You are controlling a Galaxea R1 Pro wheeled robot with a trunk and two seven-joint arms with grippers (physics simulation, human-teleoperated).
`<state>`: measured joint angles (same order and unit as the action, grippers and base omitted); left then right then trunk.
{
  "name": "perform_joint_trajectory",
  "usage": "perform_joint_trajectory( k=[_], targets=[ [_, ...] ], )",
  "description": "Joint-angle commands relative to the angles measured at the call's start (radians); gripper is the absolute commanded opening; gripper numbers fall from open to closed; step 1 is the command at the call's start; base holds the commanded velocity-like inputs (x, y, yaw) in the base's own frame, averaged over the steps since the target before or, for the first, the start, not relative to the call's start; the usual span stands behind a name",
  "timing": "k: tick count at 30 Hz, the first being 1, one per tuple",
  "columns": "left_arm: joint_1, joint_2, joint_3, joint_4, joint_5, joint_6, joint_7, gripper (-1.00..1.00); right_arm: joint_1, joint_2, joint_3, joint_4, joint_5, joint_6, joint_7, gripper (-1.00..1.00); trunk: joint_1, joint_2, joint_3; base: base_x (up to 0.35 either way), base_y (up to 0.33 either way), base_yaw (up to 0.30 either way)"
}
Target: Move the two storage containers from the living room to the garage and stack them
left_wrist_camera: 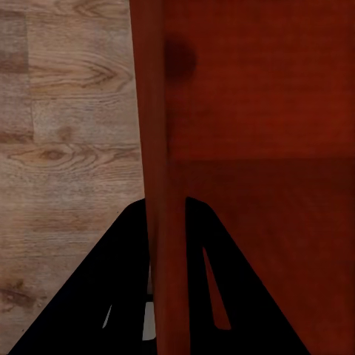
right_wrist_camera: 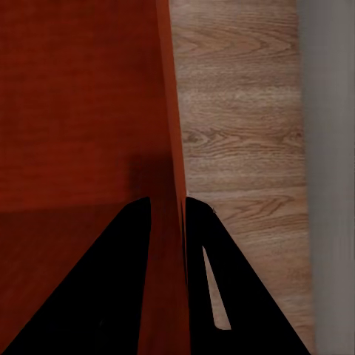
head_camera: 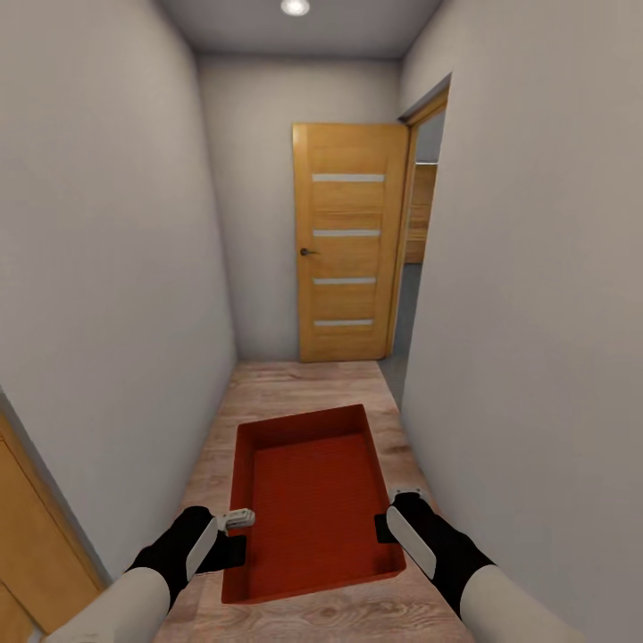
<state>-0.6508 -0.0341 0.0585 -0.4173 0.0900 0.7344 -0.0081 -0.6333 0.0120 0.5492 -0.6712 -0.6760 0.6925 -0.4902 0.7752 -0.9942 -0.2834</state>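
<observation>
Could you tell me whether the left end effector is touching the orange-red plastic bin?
Touching. In the left wrist view, the left end effector straddles the wall of the orange-red rectangular plastic bin, both fingers pressed against it.

What you can't really make out here

The room past the open door (head_camera: 350, 241) is just a sliver, and the bin (head_camera: 313, 505) wall hides the left claw (left_wrist_camera: 168, 222) fingertips' inner faces in the left wrist view.

Door (head_camera: 348, 241): wooden, open, at far end of hallway
Ceiling light (head_camera: 295, 7): round, lit
Floor (head_camera: 295, 384): light wood planks
</observation>
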Motion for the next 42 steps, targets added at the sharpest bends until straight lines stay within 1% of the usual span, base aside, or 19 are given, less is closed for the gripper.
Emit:
perform_joint_trajectory(
  k=[1,22,42],
  targets=[
    [-0.001,-0.004,0.009,-0.002,0.010,0.005,0.003,-1.00,0.000,0.000,0.012,-0.001,-0.018,0.001,-0.008,-1.00,0.001,-0.001,-0.001,0.335,0.000,0.000],
    [-0.001,-0.004,0.009,-0.002,0.010,0.005,0.003,-1.00,0.000,0.000,0.013,0.001,-0.019,0.001,-0.007,-1.00,0.001,-0.001,-0.001,0.334,0.004,0.000],
    [-0.001,-0.004,0.009,-0.002,0.010,0.005,0.003,-1.00,0.000,0.002,0.013,0.001,-0.019,0.001,-0.007,-1.00,0.001,-0.001,-0.001,0.312,0.160,0.000]
  ],
)
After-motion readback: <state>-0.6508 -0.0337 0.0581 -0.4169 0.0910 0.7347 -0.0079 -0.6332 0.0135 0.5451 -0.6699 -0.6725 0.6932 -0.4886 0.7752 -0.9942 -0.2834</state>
